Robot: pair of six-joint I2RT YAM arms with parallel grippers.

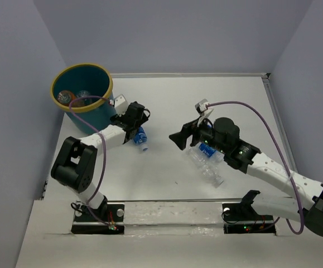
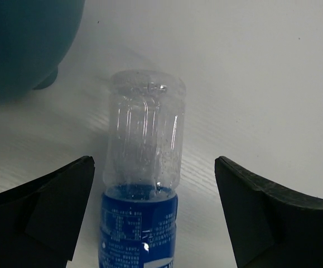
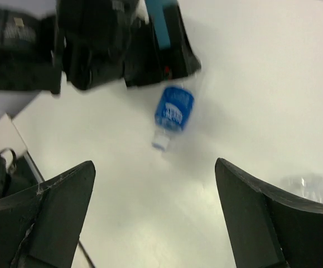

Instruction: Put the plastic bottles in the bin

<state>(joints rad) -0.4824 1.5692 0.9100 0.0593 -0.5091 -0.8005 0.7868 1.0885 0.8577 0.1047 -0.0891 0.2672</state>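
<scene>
Bin [image 1: 100, 111] first: an orange bottle [image 1: 65, 96] and a clear bottle [image 1: 83, 95] lie inside, seen only from overhead. Just off the bin's right side, the blue-labelled bottle [image 1: 141, 137] lies on the table [image 1: 167, 95]. The left gripper [image 1: 136, 121] is over it. The left wrist view shows the fingers [image 2: 55, 206] spread either side, not touching. Farther from the bin, the right gripper [image 1: 182, 138] is spread wide, holding nothing. Clear bottles [image 1: 211, 170] are bunched beneath its arm.

Clear plastic bottle [image 2: 143, 184] with blue label lying on white bench [image 2: 261, 84], between the spread black fingers [image 2: 44, 218] of the left hand [image 2: 155, 215], teal bin [image 2: 22, 44] at upper left
</scene>
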